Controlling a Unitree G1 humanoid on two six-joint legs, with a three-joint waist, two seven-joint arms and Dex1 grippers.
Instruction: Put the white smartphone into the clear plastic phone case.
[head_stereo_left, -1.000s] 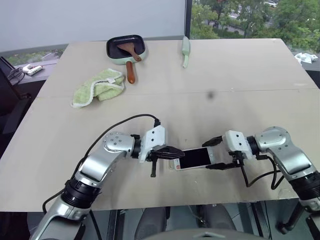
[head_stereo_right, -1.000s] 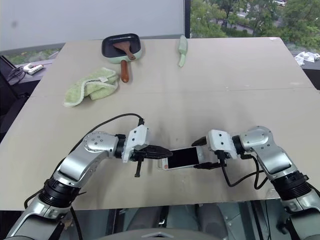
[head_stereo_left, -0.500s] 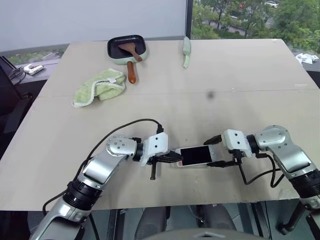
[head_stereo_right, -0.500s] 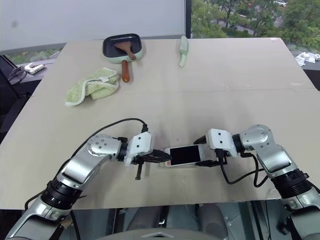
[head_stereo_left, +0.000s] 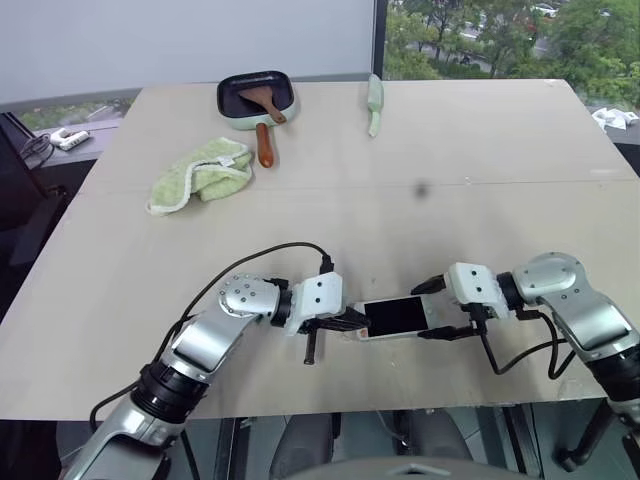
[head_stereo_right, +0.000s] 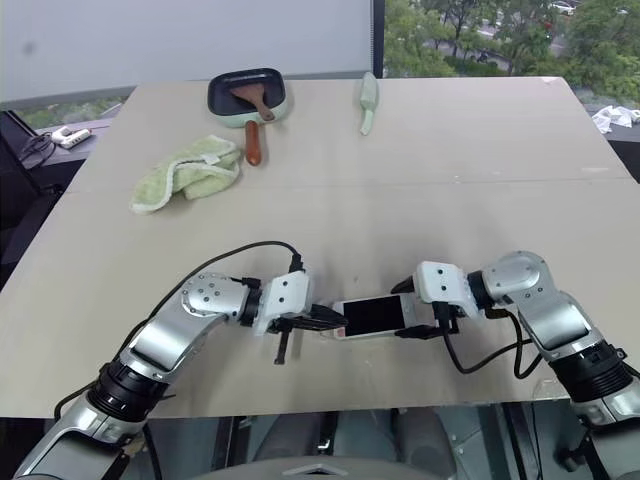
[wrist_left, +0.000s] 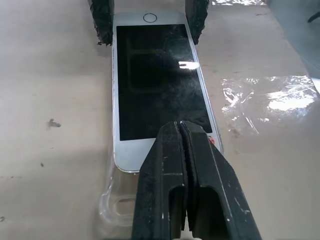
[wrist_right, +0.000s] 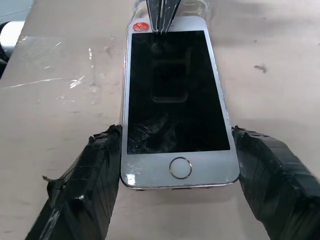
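Since a second ago my left gripper (head_stereo_left: 352, 322) has come down a little toward the white smartphone (head_stereo_left: 397, 316), and the phone, which hung tilted between my hands, now sits lower and flatter. My right gripper (head_stereo_left: 436, 312) has hardly shifted.

Taking the phone as my landmark: it lies screen up near the table's front edge, between my two hands. My right gripper's two fingers stand wide, one on each long side of the phone at its home-button end, touching or nearly touching the edges; I judge that a grip across the phone's width. My left gripper is pinched fully closed, its joined tips over the opposite end of the phone, resting on or just above the glass there. The clear plastic phone case (wrist_left: 117, 202) lies under the phone, and its camera-hole end sticks out past the phone's end on my left gripper's side, so the phone is not yet seated.

As I read it, the step in hand is seating the phone. To do it well I should use my right hand to nudge the phone lengthwise toward the protruding case end until the outlines match, keeping it square to the case. Then my closed left tips should press down at the corner, firmly but not sliding, since glass on thin plastic will skate. Pressing before alignment would likely splay the case rim.
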